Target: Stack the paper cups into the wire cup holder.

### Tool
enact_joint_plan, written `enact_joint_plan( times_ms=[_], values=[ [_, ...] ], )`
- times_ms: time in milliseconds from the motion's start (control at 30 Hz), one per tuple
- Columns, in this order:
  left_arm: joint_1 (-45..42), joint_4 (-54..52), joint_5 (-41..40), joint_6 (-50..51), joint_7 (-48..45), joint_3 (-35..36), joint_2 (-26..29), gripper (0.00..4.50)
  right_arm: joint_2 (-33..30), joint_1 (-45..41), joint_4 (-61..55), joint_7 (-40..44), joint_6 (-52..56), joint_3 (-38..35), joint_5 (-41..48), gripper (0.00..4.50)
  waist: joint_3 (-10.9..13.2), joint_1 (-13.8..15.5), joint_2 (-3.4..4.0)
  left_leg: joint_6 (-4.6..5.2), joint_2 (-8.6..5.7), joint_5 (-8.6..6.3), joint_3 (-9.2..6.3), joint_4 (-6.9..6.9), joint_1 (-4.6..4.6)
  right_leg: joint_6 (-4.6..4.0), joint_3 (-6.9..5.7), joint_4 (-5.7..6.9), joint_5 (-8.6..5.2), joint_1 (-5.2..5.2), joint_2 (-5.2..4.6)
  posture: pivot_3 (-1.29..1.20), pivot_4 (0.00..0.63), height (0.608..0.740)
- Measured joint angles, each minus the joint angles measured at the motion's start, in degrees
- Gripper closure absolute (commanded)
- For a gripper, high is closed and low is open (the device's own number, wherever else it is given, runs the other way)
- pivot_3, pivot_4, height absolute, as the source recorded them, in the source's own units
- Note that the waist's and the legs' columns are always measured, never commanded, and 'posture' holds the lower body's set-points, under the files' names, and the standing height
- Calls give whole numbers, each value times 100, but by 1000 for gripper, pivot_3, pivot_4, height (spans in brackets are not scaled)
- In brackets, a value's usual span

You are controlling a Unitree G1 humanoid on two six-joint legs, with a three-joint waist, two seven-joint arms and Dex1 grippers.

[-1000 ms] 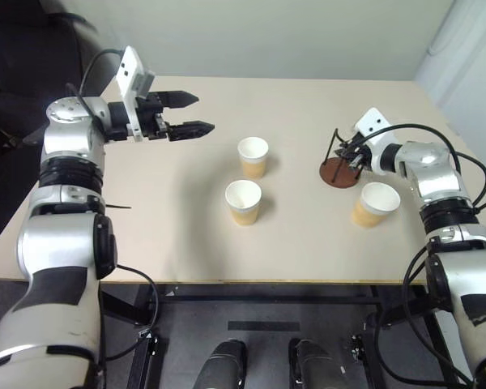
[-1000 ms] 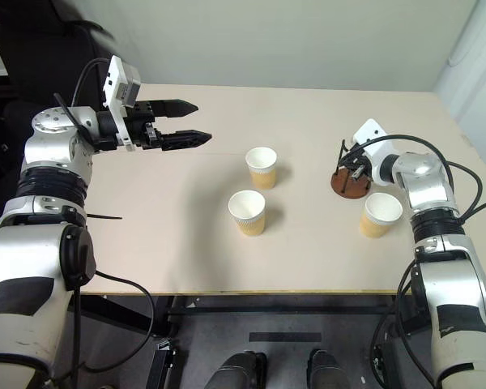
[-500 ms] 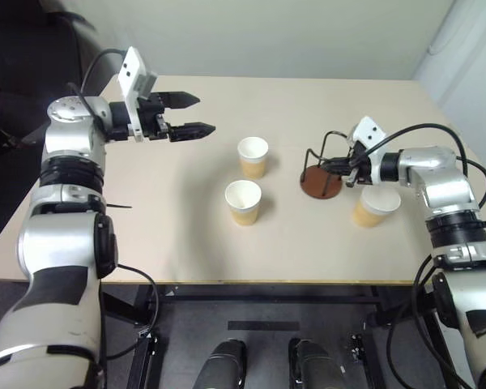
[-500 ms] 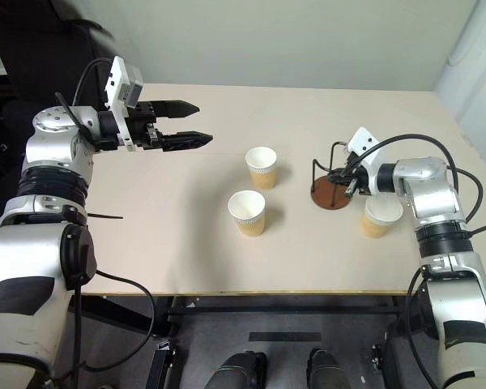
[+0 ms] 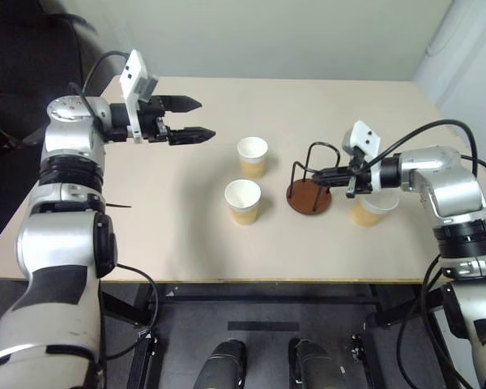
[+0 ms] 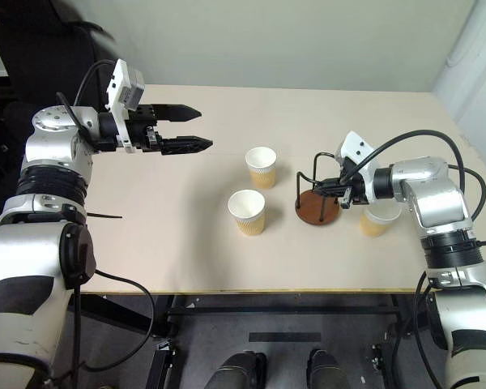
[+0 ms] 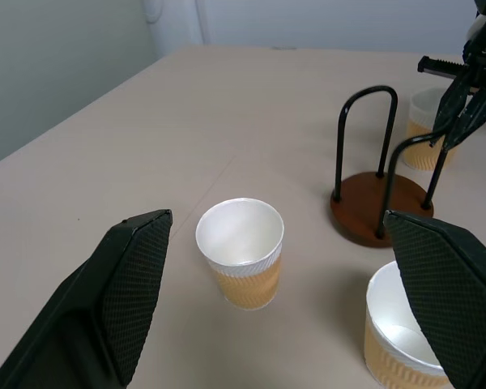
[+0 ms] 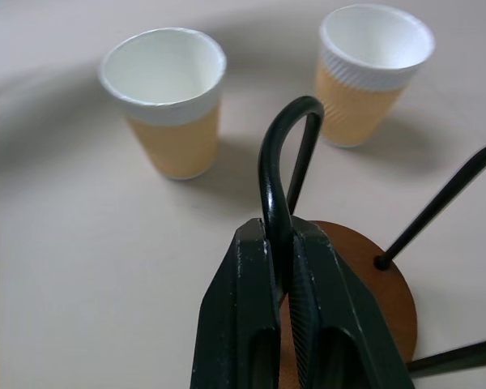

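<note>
On the beige worktop (image 5: 186, 235), the wire cup holder (image 5: 310, 185) stands right of centre, one black loop pinched between the right gripper (image 5: 334, 174) fingers. Two paper cups (image 5: 253, 156) (image 5: 243, 201) stand just left of it, a third (image 5: 371, 207) behind the right arm. Left gripper (image 5: 190, 118) hovers far left, fingers spread, holding nothing.

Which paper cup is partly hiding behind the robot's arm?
The paper cup on the robot's right, just past the wire cup holder. The right gripper reaches over it. The other two cups stand in the open mid-table.
</note>
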Motion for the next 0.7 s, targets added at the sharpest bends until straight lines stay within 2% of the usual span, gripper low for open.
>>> enact_joint_plan(
  times_ms=[467, 700],
  values=[
    [1, -7, 4, 71, -82, -6, 140, 0, 129, 148, -277, -54, 74, 238, 102, 4480, -2, -8, -3, 6, 0, 3, 0, 11, 1, 1, -2, 0, 1, 4, 1, 0, 150, 740],
    [69, -226, 70, 358, -791, -436, 356, 0, 143, 97, -108, -39, -86, 314, 101, 4480, -3, -16, -6, 6, -2, 3, 0, 12, 2, -1, -6, 3, 1, 3, 4, 0, 150, 740]
  ],
)
